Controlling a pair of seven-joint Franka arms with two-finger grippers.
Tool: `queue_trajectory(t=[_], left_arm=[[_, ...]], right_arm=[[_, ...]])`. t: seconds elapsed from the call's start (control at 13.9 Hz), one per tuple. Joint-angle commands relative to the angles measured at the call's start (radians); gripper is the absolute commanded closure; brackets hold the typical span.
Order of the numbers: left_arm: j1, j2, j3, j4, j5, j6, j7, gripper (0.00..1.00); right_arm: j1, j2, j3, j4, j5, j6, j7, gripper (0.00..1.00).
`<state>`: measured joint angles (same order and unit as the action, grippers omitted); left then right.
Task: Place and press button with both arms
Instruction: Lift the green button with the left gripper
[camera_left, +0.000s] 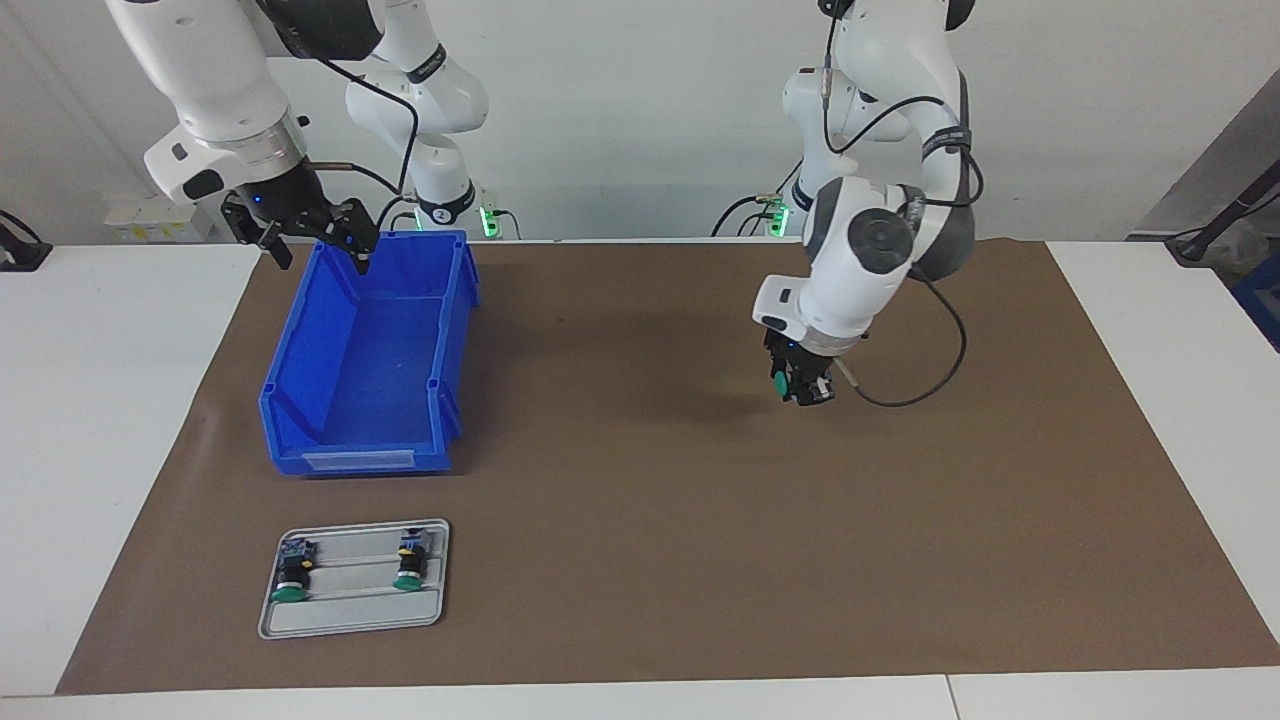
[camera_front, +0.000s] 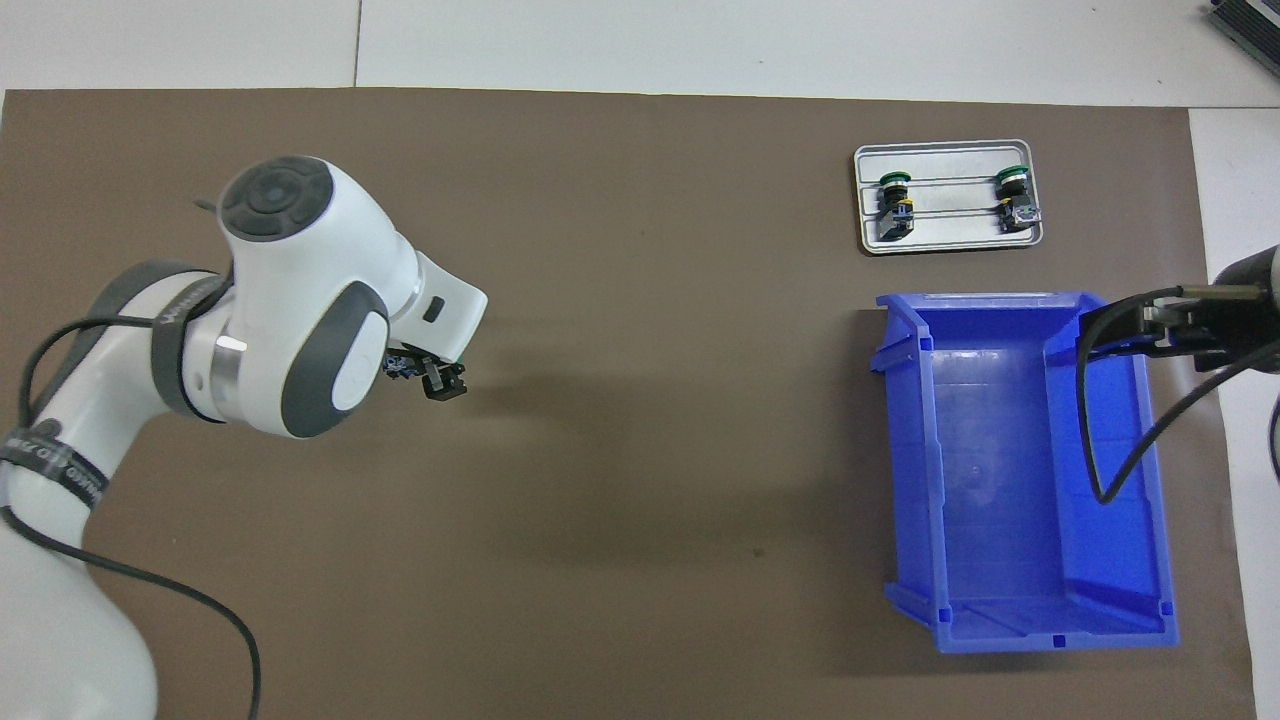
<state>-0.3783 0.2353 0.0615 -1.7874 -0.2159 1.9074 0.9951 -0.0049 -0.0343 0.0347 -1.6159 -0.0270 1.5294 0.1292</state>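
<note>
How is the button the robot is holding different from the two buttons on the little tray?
The held button is up in the air over the brown mat, clamped in the left gripper; the two tray buttons lie flat on the grey tray. The held button is alone; the tray buttons sit side by side. All three have green caps.
</note>
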Motion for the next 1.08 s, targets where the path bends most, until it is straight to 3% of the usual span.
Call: queue_trajectory(t=[0.0, 0.22, 0.36, 0.65, 1.01], left_arm=[[0.148, -0.027, -0.011, -0.007, -0.19, -0.073, 0.136, 0.78], [0.254, -0.048, -0.008, -0.058, -0.345, -0.07, 0.296, 0.78], [0.303, -0.08, -0.006, -0.143, -0.48, -0.006, 0.402, 0.84], [0.306, -0.097, -0.006, -0.306, -0.771, 0.179, 0.6, 0.86], [0.315, -0.05, -0.006, -0.423, -1.244, 0.19, 0.942, 0.86]], right_arm=[[-0.007, -0.021, 0.008, -0.026, 0.013, 0.015, 0.006, 0.0], [-0.007, -0.021, 0.008, -0.026, 0.013, 0.015, 0.006, 0.0], [-0.007, -0.021, 0.008, -0.026, 0.013, 0.015, 0.006, 0.0], [-0.007, -0.021, 0.008, -0.026, 0.013, 0.015, 0.006, 0.0], [-0.007, -0.021, 0.007, -0.026, 0.013, 0.015, 0.006, 0.0]])
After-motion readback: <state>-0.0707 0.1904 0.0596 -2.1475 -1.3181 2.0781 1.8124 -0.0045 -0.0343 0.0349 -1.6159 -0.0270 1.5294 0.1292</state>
